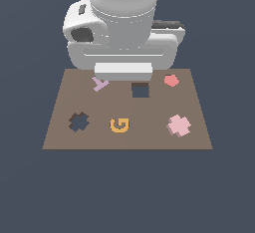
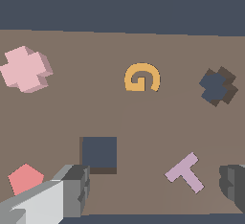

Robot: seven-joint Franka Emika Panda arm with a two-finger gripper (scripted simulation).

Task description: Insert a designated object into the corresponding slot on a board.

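Note:
The pale pink cross block lies flat on the brown board toward the exterior view's right; it also shows in the wrist view. The dark cross-shaped slot is cut into the board toward the exterior view's left, and shows in the wrist view. My gripper hovers over the board's far edge, open and empty, its fingers wide apart. It is well away from both block and slot. In the exterior view the hand hides the fingertips.
On the board are an orange G, a dark square cut-out, a red rounded piece and a lilac T shape partly under the hand. The board rests on a dark blue-grey ground.

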